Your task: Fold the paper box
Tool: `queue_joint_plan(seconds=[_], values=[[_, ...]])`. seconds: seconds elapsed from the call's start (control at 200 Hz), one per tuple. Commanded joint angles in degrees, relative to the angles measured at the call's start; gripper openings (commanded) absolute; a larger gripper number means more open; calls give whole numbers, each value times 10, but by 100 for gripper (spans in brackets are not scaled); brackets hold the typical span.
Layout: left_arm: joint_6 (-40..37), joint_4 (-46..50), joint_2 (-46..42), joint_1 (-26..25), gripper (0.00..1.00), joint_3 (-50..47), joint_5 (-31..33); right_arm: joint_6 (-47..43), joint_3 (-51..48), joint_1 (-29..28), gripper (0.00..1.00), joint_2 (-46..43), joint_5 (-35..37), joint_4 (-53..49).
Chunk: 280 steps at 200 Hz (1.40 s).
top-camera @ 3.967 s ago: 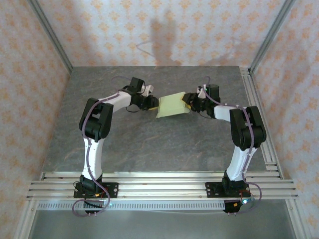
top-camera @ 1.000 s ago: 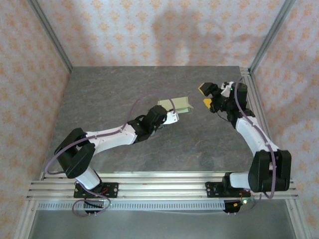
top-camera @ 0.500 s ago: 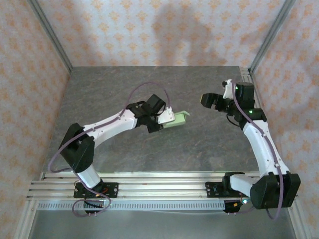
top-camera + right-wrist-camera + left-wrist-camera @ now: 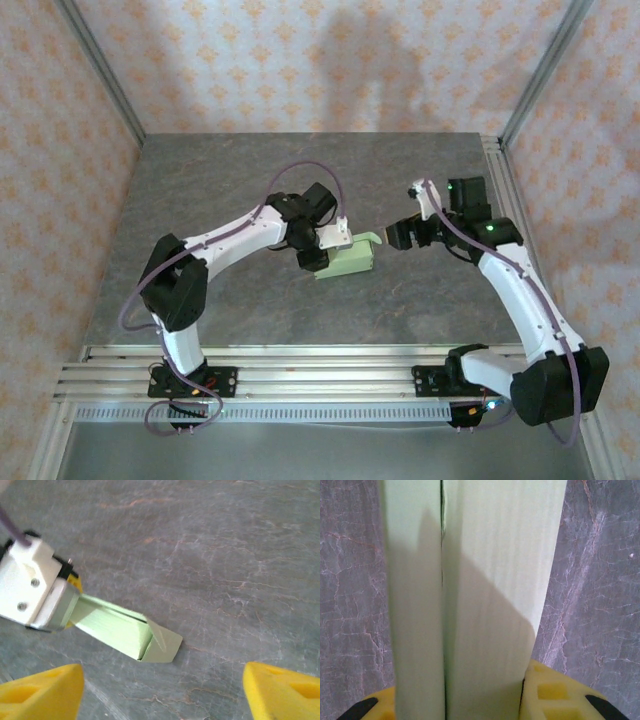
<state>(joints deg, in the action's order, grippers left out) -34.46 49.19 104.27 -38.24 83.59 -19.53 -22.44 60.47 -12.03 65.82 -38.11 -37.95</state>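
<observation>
Step call: flap closing on the paper box (image 4: 348,260), as I'm reading it. Body is already looking folded into a box-shaped sleeve. One end flap (image 4: 162,645) is sticking out open at the end facing the right arm, so I'm judging the job well along but not finished.

Left tool (image 4: 328,256) is clamping the box by its other end. In the left wrist view I'm seeing pale green card running up from between the yellow pads (image 4: 555,700), jaws narrowed down onto it, a seam line running along the card. Box is sitting around the middle of the desk (image 4: 250,180), between the two arms, lying roughly level. I'm not able to tell whether the free end is touching the desk or hanging just above it.

Right tool (image 4: 392,237) is hovering near the open end, apart from it, pointing at the flap. Jaws are standing wide, yellow fingertips (image 4: 40,690) at opposite edges of the right wrist view, nothing between them, touching nothing.

Next move, I'm thinking: bring the right tool onto the flap and push or pinch it over so it's tucking into the sleeve. That's calling for a firm left-side hold, since thin card is likely buckling or sliding under an off-axis push.
</observation>
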Motion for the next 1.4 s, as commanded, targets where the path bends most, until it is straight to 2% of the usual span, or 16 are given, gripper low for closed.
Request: queue_joint_plan(seconds=[0.0,0.125,0.315,0.511,0.741,0.956,1.071,1.181,1.396], values=[[-3,54,21,4,33,15,-7,-48,-5,-24,74,17,24,0],[-1,59,27,5,34,27,-7,-61,2,-40,57,62,30,9],[3,61,35,7,35,33,-9,-79,16,-47,46,117,11,21],[9,66,42,8,36,40,-8,-84,33,-47,30,163,0,32],[10,74,48,8,36,49,-10,-84,45,-50,27,182,-19,33],[20,76,48,7,36,51,-6,-86,50,-50,0,186,-19,22],[27,70,48,7,37,48,-4,-74,51,-51,0,186,-19,18],[39,66,48,7,38,54,-6,-17,48,-53,0,183,-11,36],[68,49,48,7,41,60,-7,116,2,-89,0,139,97,96]])
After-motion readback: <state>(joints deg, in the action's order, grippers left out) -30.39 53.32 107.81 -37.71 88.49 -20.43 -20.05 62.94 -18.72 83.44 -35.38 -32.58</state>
